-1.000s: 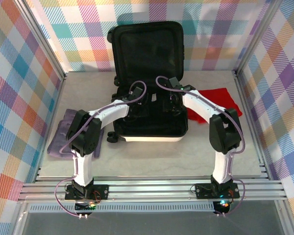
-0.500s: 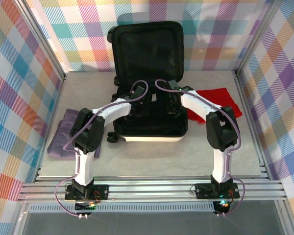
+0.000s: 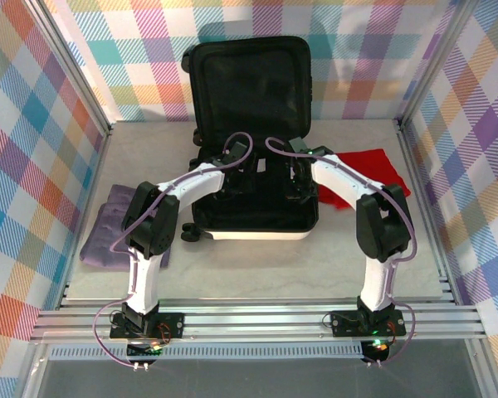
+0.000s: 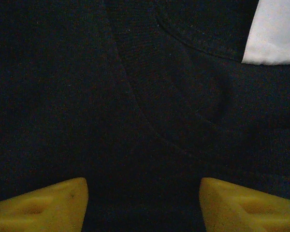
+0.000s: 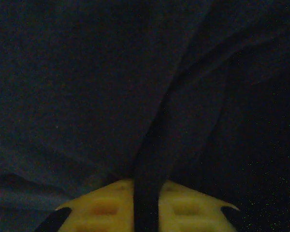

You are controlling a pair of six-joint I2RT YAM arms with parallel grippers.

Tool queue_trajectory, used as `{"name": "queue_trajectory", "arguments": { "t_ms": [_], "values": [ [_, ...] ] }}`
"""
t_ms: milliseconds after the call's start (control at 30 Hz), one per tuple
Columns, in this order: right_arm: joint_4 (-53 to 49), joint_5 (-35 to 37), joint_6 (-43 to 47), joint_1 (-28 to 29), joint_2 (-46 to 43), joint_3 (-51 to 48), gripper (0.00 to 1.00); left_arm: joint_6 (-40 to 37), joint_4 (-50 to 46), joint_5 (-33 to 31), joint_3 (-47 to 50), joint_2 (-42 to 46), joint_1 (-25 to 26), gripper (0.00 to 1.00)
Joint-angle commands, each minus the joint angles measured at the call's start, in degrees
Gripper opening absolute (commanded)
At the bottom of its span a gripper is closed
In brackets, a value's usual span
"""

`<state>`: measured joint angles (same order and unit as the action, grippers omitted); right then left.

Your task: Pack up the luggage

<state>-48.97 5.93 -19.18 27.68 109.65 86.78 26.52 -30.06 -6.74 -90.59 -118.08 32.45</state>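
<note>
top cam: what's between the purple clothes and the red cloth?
The open luggage, lid raised, sits between the purple clothes and the red cloth, as the top external view shows.

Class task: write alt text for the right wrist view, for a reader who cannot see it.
The right gripper, its yellow fingers nearly together at the bottom edge, pinches a raised fold of dark fabric. The creased cloth stretches away above, dimly lit.
</note>
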Motion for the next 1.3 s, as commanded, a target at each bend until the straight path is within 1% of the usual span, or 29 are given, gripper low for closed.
{"name": "queue_trajectory", "arguments": {
  "t_ms": [0, 33, 100, 133, 200, 233, 367, 433, 533, 633, 767, 900, 1033, 1200, 1267],
  "values": [
    [-4.8, -2.4, 1.4, 0.3, -2.6, 1.5, 0.29, -1.2, -1.8, -0.6, -1.6, -0.1, -0.5, 0.62],
    [-4.9, -2.2, 1.4, 0.3, -3.0, 2.2, 0.35, -1.4, -1.6, -0.5, -1.5, 0.6, -0.5, 0.62],
    [-5.1, -2.1, 1.8, 0.3, -3.9, 3.9, 0.41, -1.9, -1.4, -0.2, -1.5, 2.0, -0.5, 0.62],
    [-5.3, -1.6, 1.9, 0.3, -4.3, 4.9, 0.47, -2.2, -1.3, 0.3, -1.7, 2.7, -0.5, 0.62],
    [-5.4, -0.6, 2.3, 0.3, -5.0, 6.5, 0.53, -2.7, -1.3, 0.8, -1.7, 3.9, -0.4, 0.62],
    [-5.5, -0.2, 2.4, 0.3, -5.1, 7.3, 0.54, -2.8, -1.4, 0.9, -1.7, 4.5, -0.4, 0.62],
    [-4.8, -0.6, 2.4, 0.3, -4.5, 9.4, 0.54, -2.9, -1.4, 1.2, -0.1, 7.7, -0.4, 0.62],
    [-3.4, -2.1, 2.1, 0.2, -3.8, 9.5, 0.53, -2.6, -1.4, 1.3, 1.4, 9.9, -0.3, 0.62],
    [-1.0, -4.9, 1.7, 0.3, -2.0, 9.4, 0.48, -2.3, -2.1, 0.8, 3.1, 13.1, 0.1, 0.62],
    [2.9, -8.7, 1.6, 0.3, -0.3, 8.7, 0.44, -2.2, -3.5, -1.7, 5.2, 17.0, 0.0, 0.63],
    [7.6, -12.3, 1.7, 0.3, 1.6, 7.6, 0.43, -2.0, -4.9, -4.6, 8.5, 22.8, -1.6, 0.63],
    [7.8, -11.5, 1.5, 0.3, 5.5, 8.8, 0.42, -1.3, -8.0, -7.9, 11.0, 27.6, -3.4, 0.64],
    [7.8, -9.6, 1.2, 0.2, 8.0, 8.7, 0.42, 0.4, -13.5, -14.7, 15.8, 32.0, -5.3, 0.67],
    [8.1, -9.8, 1.3, 0.2, 8.3, 8.1, 0.43, 4.2, -17.4, -17.9, 24.4, 37.6, -8.8, 0.71],
    [8.3, -9.8, 1.5, 0.2, 7.3, 8.0, 0.45, 6.0, -19.5, -20.5, 26.5, 38.6, -9.0, 0.71]
  ]
}}
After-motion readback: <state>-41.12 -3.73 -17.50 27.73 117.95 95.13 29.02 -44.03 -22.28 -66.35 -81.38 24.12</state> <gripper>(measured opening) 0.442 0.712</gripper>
